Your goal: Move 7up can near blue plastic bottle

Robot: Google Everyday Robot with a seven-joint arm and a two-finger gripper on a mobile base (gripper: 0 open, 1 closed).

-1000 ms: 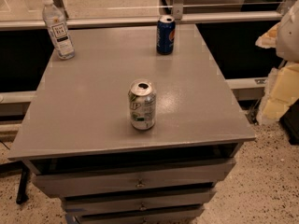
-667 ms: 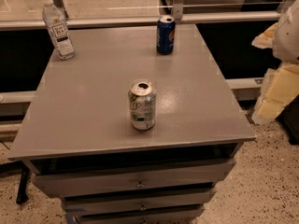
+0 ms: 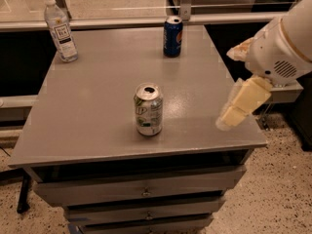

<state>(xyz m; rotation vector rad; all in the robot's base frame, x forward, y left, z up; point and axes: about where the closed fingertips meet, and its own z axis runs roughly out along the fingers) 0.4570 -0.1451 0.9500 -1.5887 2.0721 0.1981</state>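
Note:
The 7up can (image 3: 148, 109) stands upright near the front middle of the grey table (image 3: 92, 106), its pull-tab top showing. The blue plastic bottle (image 3: 60, 29), clear with a white cap and white label, stands upright at the table's back left corner. My gripper (image 3: 230, 117) hangs at the table's right edge, to the right of the 7up can and well apart from it, on the end of the white arm (image 3: 280, 48). It holds nothing that I can see.
A dark blue soda can (image 3: 172, 36) stands at the back middle of the table. The table has drawers (image 3: 144, 193) below its front edge. A metal rail and glass (image 3: 126, 21) run behind it. Speckled floor lies to the right.
The arm and gripper have moved left, from beyond the table's right side to over its right edge. The cans and bottle have not moved.

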